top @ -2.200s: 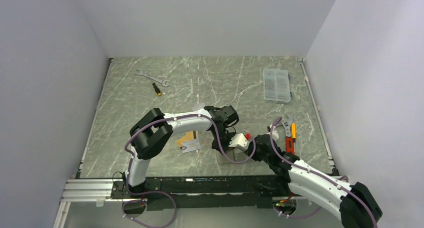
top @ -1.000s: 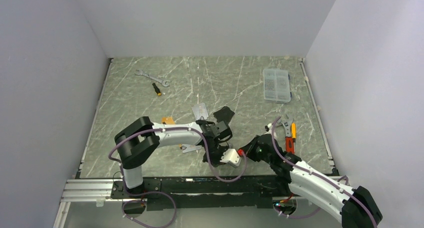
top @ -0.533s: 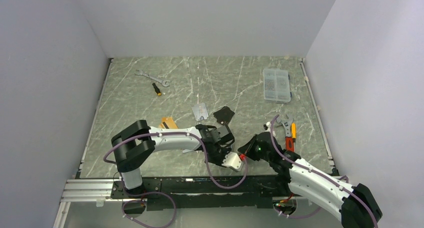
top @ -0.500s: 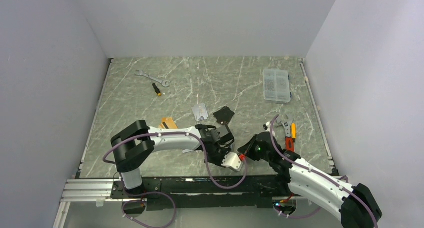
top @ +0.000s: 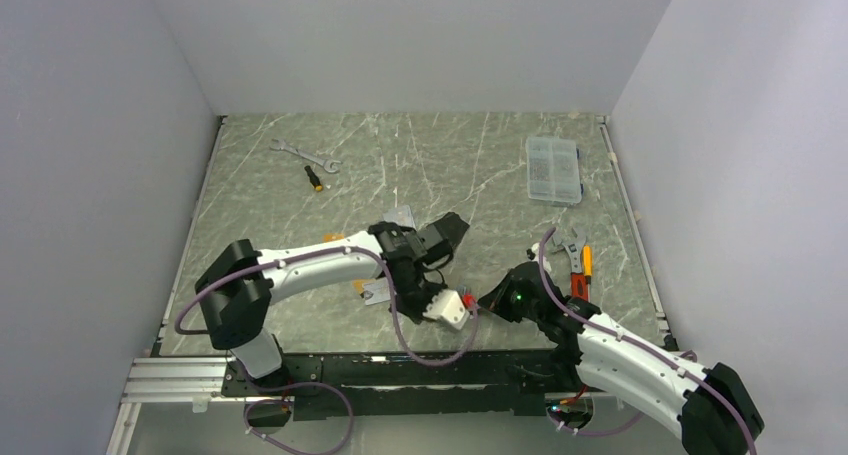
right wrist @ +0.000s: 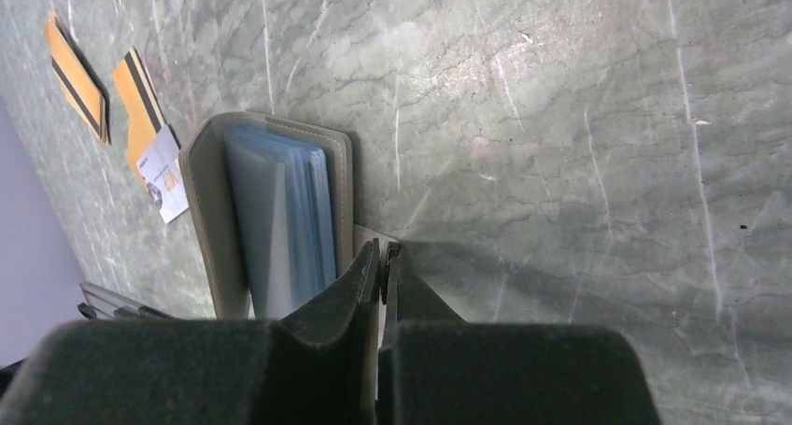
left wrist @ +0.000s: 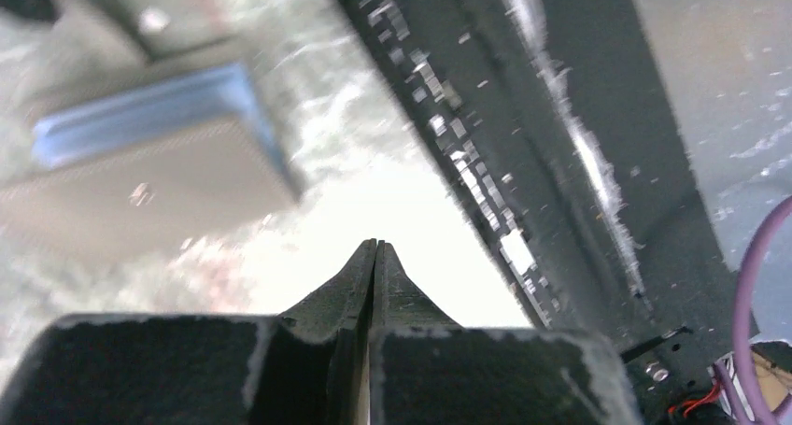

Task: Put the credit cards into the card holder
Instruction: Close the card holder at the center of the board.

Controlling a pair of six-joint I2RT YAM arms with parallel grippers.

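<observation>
Nothing legible anywhere. Small dark print and a round mark on the silver-grey card [right wrist: 164,184], up and to the left of the right gripper [right wrist: 381,249] and past the card holder [right wrist: 210,219], but too small to make out. Only black stripes on the gold-orange cards [right wrist: 138,103], farther up and left of that gripper. Left wrist view too blurred for any lettering.

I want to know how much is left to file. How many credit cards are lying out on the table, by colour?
Gold-orange credit cards: 2
Silver-grey credit cards: 2 (one shows only in the top view, beside the black pouch)
Total: 4, all lying outside the card holder
</observation>
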